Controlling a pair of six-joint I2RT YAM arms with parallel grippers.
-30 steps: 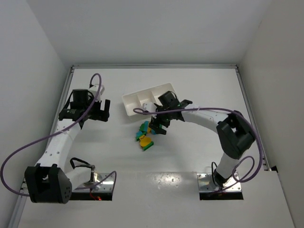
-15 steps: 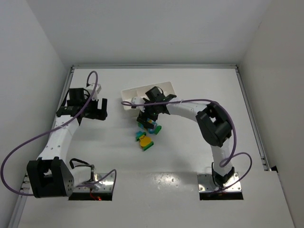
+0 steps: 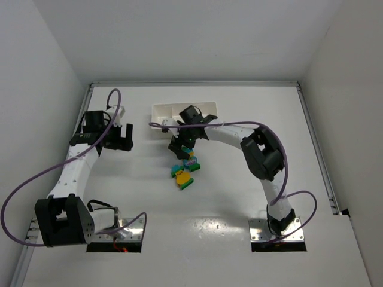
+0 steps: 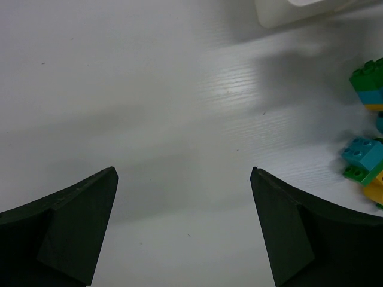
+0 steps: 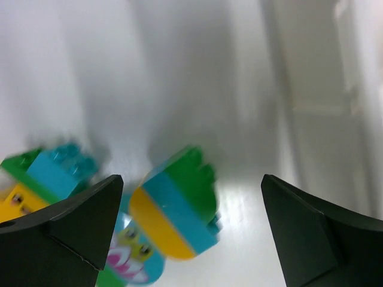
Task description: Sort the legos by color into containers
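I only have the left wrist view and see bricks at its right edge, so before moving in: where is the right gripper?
Observer: The right gripper hangs over the far end of the legos, close to the white tray.
Operator: Holding a brick?
Observer: No. Its wrist view shows it open, with a green, cyan and yellow stack lying untouched between its jaws.

Both arms, left arm (image 3: 72, 173) and right arm (image 3: 230, 133), are built from white links with chunky black joint housings (image 3: 60, 221). A purple cable (image 3: 114, 91) is looped along each, shiny metal plates (image 3: 278, 234) are bolted under the bases, and the fingers (image 4: 66, 227) are shaped as plain matte black wedges.
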